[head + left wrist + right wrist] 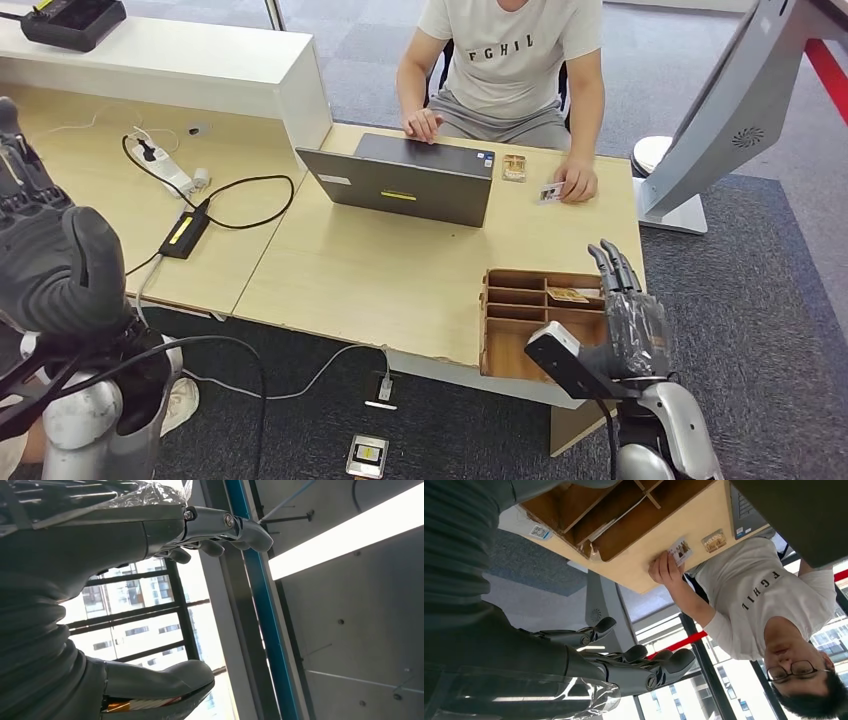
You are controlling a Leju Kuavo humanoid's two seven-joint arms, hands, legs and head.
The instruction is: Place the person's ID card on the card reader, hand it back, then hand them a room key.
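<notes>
The right hand has dark fingers and a clear, crinkled plastic wrap over its back, on a silver forearm; the left hand is dark grey, its ribbed cover trailing what look like black cables at lower left.

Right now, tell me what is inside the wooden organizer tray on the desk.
The wooden organizer tray has several divided slots. One slot holds a small card; the narrow left slots look empty. The right hand covers the tray's right part, so anything there cannot be seen.
</notes>
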